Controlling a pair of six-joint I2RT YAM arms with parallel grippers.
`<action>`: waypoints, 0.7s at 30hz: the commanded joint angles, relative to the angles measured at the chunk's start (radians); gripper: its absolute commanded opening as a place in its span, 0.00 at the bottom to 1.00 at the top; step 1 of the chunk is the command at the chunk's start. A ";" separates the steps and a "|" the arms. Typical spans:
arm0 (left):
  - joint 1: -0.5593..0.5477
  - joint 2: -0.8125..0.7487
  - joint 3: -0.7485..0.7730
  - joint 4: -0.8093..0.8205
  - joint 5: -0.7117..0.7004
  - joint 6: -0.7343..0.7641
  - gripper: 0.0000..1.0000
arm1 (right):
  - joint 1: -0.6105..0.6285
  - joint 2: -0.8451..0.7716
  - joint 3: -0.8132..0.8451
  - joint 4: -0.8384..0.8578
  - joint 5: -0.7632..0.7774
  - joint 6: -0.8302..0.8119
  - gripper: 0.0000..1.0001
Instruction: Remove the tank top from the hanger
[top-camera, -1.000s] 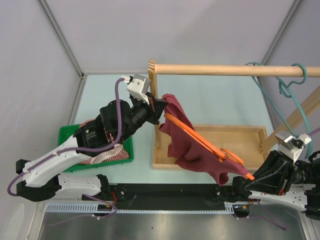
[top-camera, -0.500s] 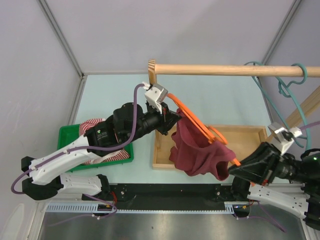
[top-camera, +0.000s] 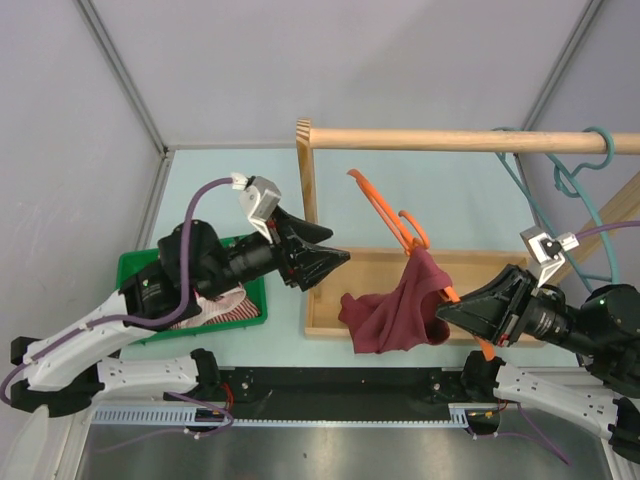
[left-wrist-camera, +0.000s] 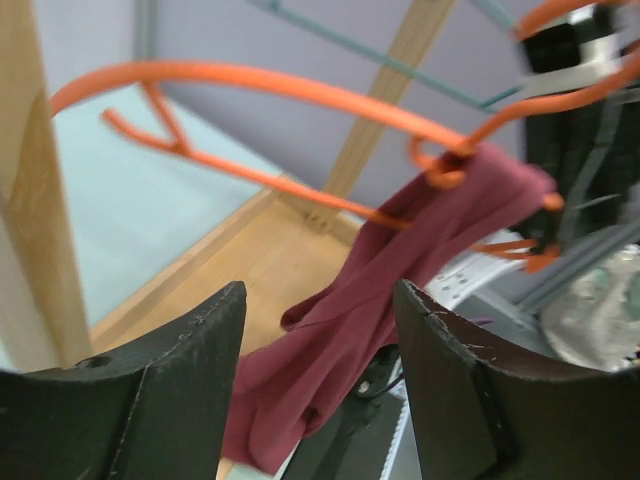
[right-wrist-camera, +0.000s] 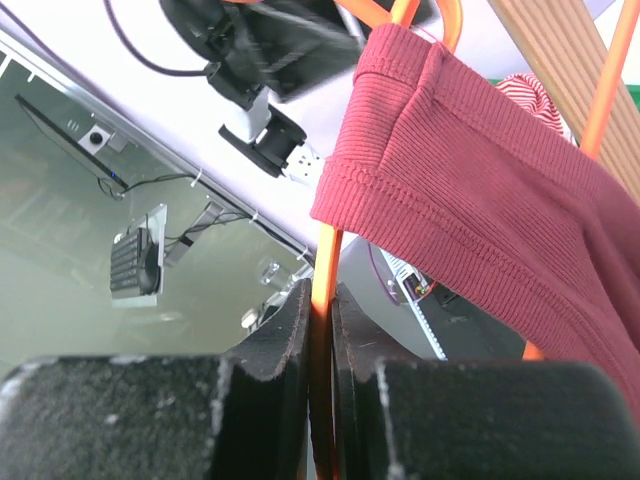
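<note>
Maroon top (top-camera: 385, 318), limp, is best pinched at 7 o'clock by the spread, empty left gripper (top-camera: 335, 262), hanger (top-camera: 385, 205) clamped in right gripper (top-camera: 446, 310).

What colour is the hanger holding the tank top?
Orange. The thin orange hanger shows best in the left wrist view.

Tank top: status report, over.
Left gripper open, empty. Right gripper shut on orange hanger. Tank top draped on hanger, not yet off. Rack post beside left gripper.
</note>
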 joint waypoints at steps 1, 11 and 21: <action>-0.004 -0.020 -0.024 0.166 0.166 0.000 0.66 | -0.003 0.016 -0.032 0.138 0.022 0.020 0.00; -0.004 0.041 -0.066 0.350 0.039 -0.378 0.65 | -0.004 -0.012 -0.116 0.232 -0.006 0.011 0.00; -0.004 0.129 -0.037 0.393 -0.061 -0.527 0.64 | -0.004 -0.044 -0.162 0.297 -0.035 -0.010 0.00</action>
